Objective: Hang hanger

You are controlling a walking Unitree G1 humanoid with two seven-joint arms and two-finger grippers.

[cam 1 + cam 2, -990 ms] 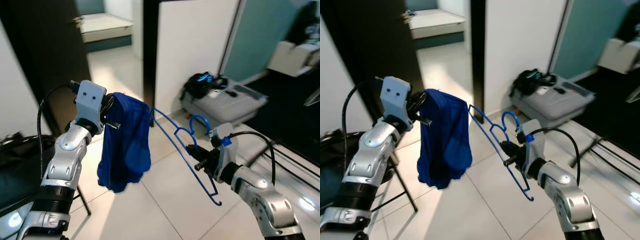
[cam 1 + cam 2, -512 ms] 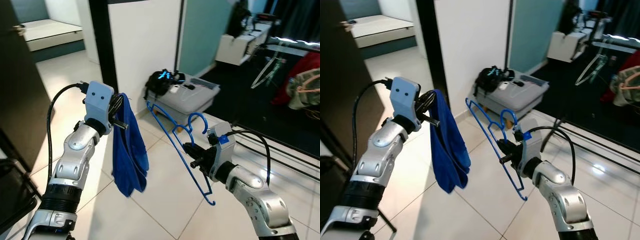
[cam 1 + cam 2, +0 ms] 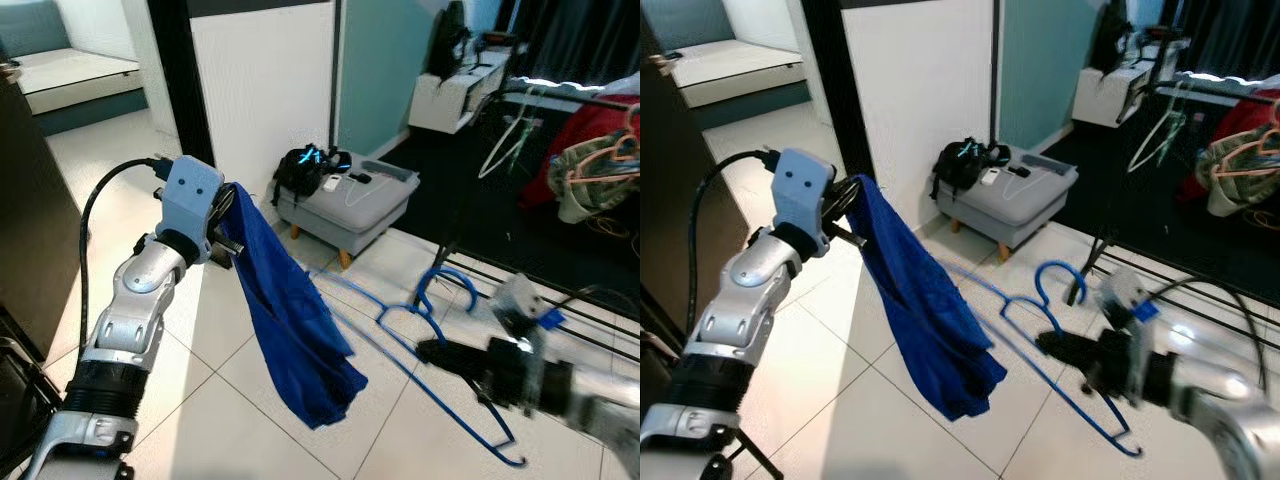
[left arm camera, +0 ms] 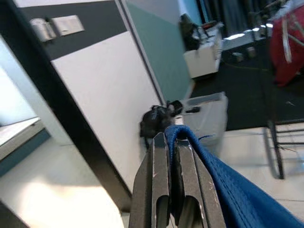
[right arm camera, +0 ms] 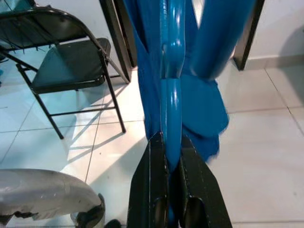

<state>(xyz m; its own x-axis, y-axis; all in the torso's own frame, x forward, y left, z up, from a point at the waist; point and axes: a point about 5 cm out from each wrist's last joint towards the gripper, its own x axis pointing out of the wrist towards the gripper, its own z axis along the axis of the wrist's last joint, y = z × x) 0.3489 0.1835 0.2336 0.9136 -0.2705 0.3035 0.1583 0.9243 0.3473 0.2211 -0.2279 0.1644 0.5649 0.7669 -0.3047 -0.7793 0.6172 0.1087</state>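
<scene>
- Left gripper (image 4: 172,142), raised at chest height, has its fingers clenched on a blue cloth (image 3: 300,330) that hangs down.
- Right gripper (image 5: 171,147) clasps the blue hanger (image 3: 430,350), held low over the tiled floor (image 3: 250,400).
- A grey ottoman (image 3: 345,195) stands behind.

Glossy plastic hanger (image 3: 1060,345), matt woven cloth (image 3: 930,310), shiny floor tiles (image 3: 840,400).

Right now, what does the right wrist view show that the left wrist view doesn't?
Right wrist view: the right gripper shut on the blue hanger, a black folding chair on the tiled floor, and the silver curve of a robot arm.
Left wrist view: the left gripper clamped on the garment's edge, a black bag on a grey ottoman, and red clothing.
Both: the blue garment and white floor tiles.
</scene>
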